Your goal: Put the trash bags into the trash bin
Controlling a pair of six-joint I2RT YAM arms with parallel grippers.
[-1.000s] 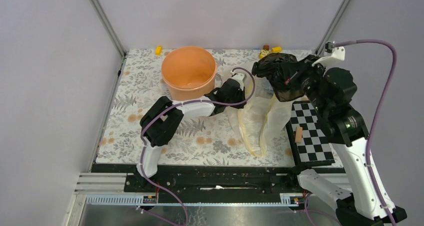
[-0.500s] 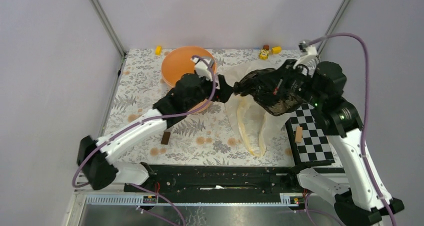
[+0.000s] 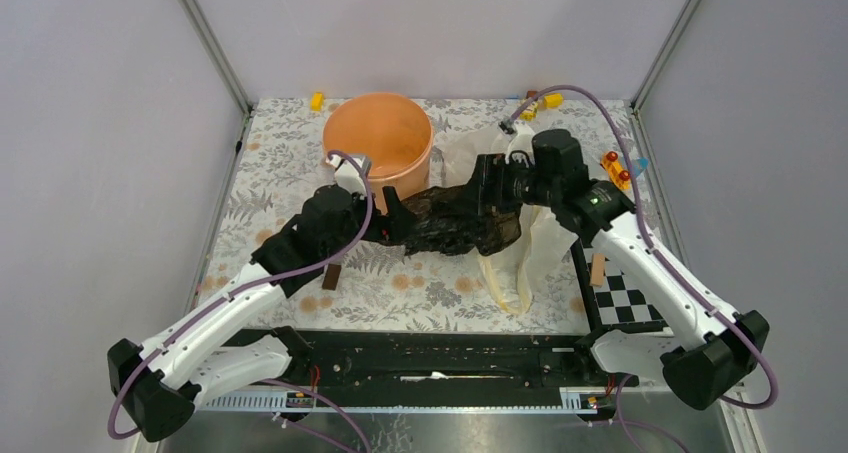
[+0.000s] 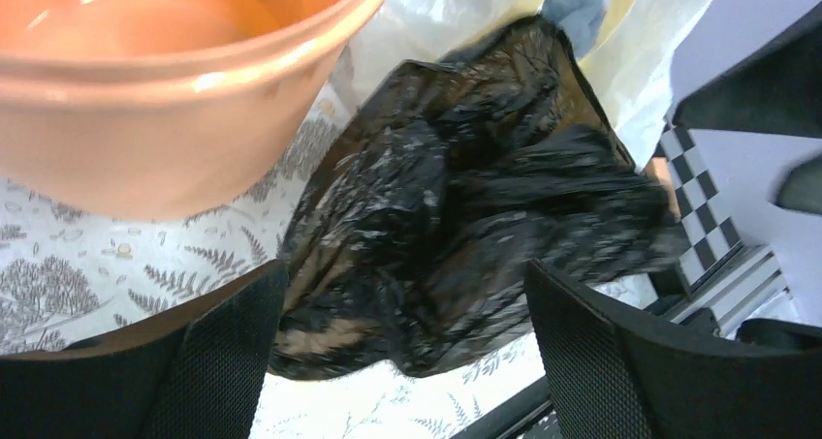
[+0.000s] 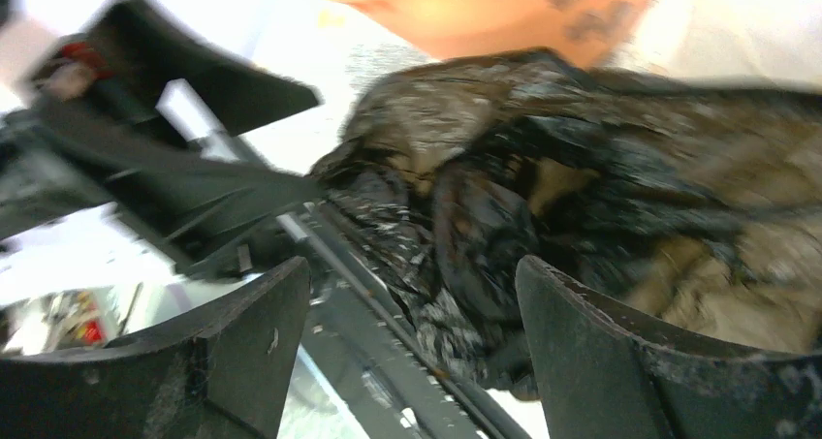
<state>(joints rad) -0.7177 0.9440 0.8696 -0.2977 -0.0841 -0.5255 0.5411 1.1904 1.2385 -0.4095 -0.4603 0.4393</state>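
A table (image 3: 270, 173) covered in a grey floral cloth, seen from above. Two white and black robot arms reach in from the near edge, and their tips meet near the middle of the table.

A round peach-orange bin (image 3: 377, 143) stands upright at the far side, left of centre. A cream-white bag (image 3: 510, 263) lies spread on the cloth to the right of the bin.

The black bag (image 3: 455, 223) is outside the bin, just in front of it and to its right. It is bunched and stretched sideways between the two grippers, partly over the white bag.

The left gripper (image 3: 395, 218) is at the bag's left end, close to the bin wall. Its wrist camera shows its fingers (image 4: 228, 361) spread wide with the crinkled bag between them. The right gripper (image 3: 485, 188) is at the bag's right end. Its wrist view is blurred, but its fingers (image 5: 620, 361) also stand wide apart with the bag bunched in the gap.

A checkerboard (image 3: 625, 298) lies at the right edge with a small wooden block (image 3: 597, 270) on it. A brown block (image 3: 331, 276) lies by the left arm, and a yellow toy (image 3: 317, 100) sits at the far edge
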